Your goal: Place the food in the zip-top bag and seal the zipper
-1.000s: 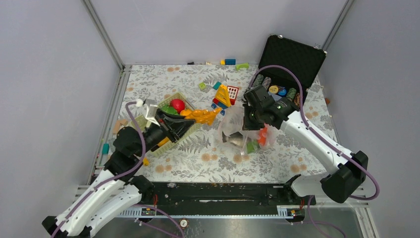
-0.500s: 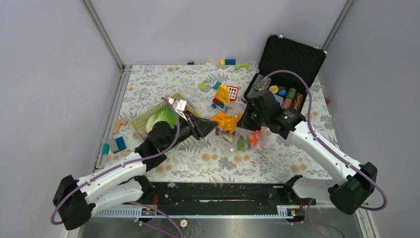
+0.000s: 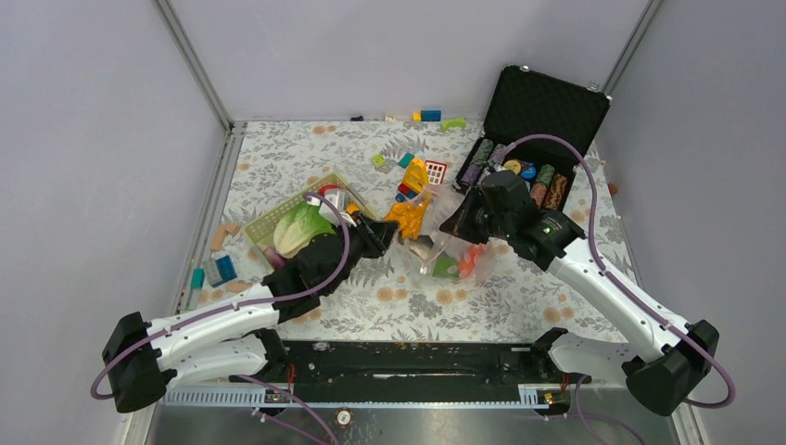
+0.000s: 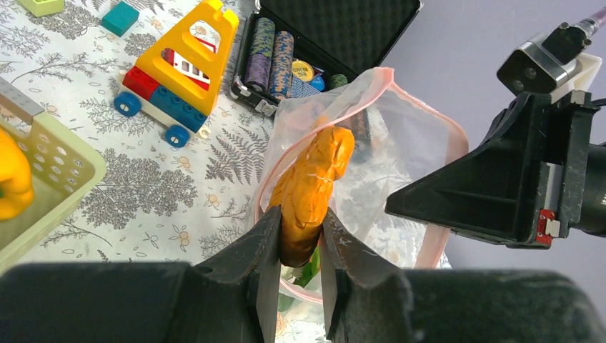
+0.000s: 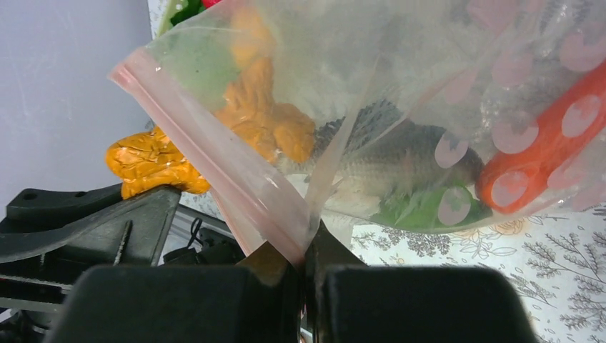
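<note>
Left wrist shows lumpy orange food (image 4: 314,179), clear bag (image 4: 414,143).

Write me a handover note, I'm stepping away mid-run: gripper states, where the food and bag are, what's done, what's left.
Left gripper: shut on a lumpy orange food piece, whose tip is at the bag's mouth.
Right gripper: shut on the zipper, holding the zip-top bag with its mouth open.
Done: a grey fish, a green piece and a red-orange piece are in the bag.
Left: drop the orange piece in, fetch the leafy green and a yellow piece from the basket, then seal the zipper.
</note>
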